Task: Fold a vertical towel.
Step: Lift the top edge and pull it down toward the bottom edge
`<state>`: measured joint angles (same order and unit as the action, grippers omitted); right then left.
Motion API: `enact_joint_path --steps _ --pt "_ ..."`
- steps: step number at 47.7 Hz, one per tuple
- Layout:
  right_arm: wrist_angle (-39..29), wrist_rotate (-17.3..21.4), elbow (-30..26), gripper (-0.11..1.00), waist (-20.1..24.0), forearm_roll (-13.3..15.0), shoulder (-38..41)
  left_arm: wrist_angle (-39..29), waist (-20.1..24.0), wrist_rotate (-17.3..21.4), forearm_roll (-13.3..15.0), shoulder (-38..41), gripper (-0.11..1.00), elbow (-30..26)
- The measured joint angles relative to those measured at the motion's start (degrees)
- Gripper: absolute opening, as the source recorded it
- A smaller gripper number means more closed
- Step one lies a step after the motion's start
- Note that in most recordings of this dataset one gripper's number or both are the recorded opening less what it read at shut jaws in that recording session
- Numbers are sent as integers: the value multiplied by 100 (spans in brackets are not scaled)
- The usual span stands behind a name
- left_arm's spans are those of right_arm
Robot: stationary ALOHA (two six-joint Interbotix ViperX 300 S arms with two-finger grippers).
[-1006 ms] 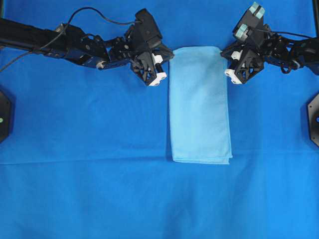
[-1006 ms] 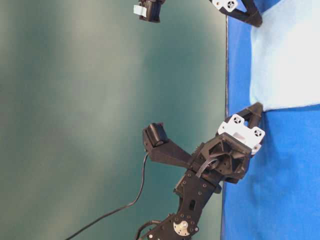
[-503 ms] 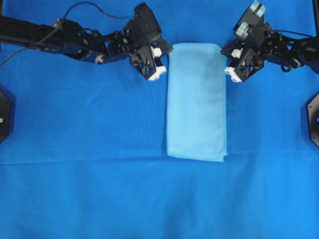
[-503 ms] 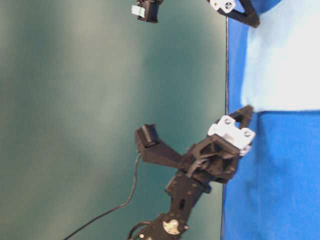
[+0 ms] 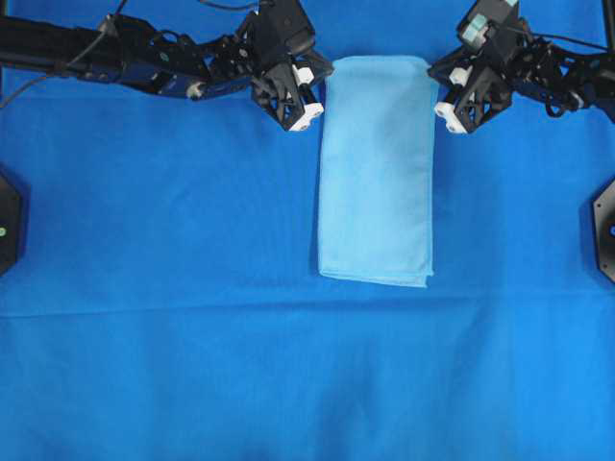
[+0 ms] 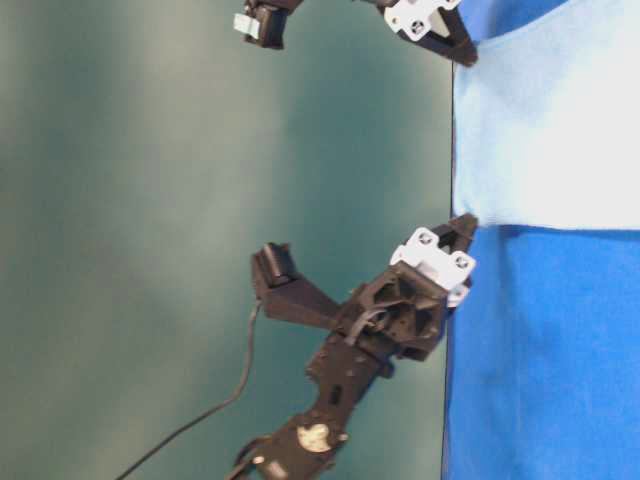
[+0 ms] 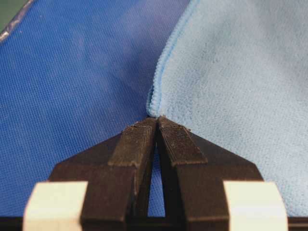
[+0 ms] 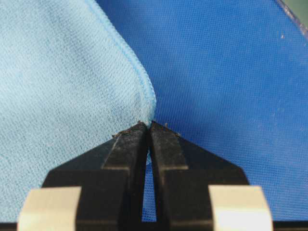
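Blue cloth covers your table; the towel lies on it with its long axis running away from you. Its near short edge rests free, while at the far corners your left gripper and right gripper each pinch towel, equally near.

End effector pinches towel corner.

text: none readable | labels: none | numbers: none
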<state>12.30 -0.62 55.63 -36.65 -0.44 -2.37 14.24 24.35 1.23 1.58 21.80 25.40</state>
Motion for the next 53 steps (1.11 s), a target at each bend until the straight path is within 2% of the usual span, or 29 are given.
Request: enact_joint_path --steps 15,22,33,40,53 --pt "-923 -9 -62 2 18 18 -932 -404 -176 18 0 -642 1 62" --pt "-1204 0 9 2 237 18 -1564 -580 -369 18 0 -1002 1 202" --pt "-1362 79 334 2 782 0 -2180 -659 -765 18 0 -1318 1 466" --pt "-1591 220 466 2 1310 -97 -2338 -853 -1072 18 -9 -1345 1 554" --pt "-1784 835 589 2 2338 -211 -2171 -1002 -1802 18 0 -1345 1 747"
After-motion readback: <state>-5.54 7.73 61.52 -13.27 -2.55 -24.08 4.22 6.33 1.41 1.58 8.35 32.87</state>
